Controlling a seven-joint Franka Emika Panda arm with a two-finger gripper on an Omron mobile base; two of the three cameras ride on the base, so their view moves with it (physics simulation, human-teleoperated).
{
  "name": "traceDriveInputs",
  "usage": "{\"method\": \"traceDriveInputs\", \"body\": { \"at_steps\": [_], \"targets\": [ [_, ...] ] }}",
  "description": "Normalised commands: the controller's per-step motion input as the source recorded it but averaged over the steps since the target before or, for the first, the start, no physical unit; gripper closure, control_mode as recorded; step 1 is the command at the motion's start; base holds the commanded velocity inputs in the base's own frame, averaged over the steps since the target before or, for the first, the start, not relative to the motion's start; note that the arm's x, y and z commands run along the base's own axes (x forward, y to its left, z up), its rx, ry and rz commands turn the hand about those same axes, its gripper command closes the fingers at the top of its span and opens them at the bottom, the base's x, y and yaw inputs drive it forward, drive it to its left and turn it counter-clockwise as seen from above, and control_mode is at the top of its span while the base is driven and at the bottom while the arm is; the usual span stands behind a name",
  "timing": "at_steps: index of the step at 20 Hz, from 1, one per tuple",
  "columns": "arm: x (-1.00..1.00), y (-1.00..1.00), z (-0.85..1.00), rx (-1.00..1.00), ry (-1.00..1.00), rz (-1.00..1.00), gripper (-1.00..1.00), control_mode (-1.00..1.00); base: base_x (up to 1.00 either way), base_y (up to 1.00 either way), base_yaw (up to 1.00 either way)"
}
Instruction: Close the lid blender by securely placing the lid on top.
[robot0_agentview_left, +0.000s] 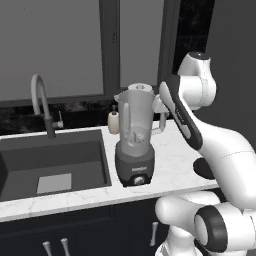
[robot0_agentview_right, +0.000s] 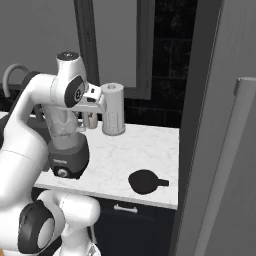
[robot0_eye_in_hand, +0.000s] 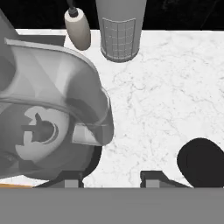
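Right at the near edge of the hand view, the gripper (robot0_eye_in_hand: 111, 178) looks down with its two dark tips set apart and nothing between them, so the pincer is spread and empty. Bare marble counter (robot0_eye_in_hand: 153, 109) lies under the gap.

Just off to one side of the tips sits the lid (robot0_eye_in_hand: 201, 162), the flat black disc, flat on the counter near its front edge; from the right base view it lies well apart from the blender, with a small tab pointing away from the jar (robot0_agentview_right: 146, 181).

On the other side, close under the hand, the blender (robot0_eye_in_hand: 48, 127) stands with its mouth open, the blade hub visible down inside the translucent jar. The jar is not yet covered.

My read: the step in hand is fetching the lid. To do it well, the hand wants to shift over the disc, drop straight down, and pinch across the rim or the tab, since a flat disc offers little to hold. Then carry it level and seat it square on the jar mouth, clear of the spout and handle.

Farther back, a cream soap bottle (robot0_eye_in_hand: 78, 27) and a pale cylindrical canister (robot0_eye_in_hand: 120, 30) stand by the dark backsplash. The sink (robot0_agentview_left: 50, 165) and faucet (robot0_agentview_left: 42, 102) lie beyond the blender.

There is a pale mark above the knob on the blender's base (robot0_agentview_left: 135, 172), too small to read; no other writing is legible.
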Motion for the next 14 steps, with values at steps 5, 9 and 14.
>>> {"method": "traceDriveInputs", "body": {
  "at_steps": [5,9,14],
  "targets": [
    [-0.10,-0.30,-0.06,-0.01,0.00,-0.07,-1.00,-1.00,0.00,0.00,0.00],
    [-0.32,-0.97,-0.14,0.01,0.00,-0.38,-1.00,-1.00,0.00,0.00,0.00],
    [-0.24,-0.55,-0.30,0.02,0.02,-0.66,-1.00,-1.00,0.00,0.00,0.00]
  ]
}}
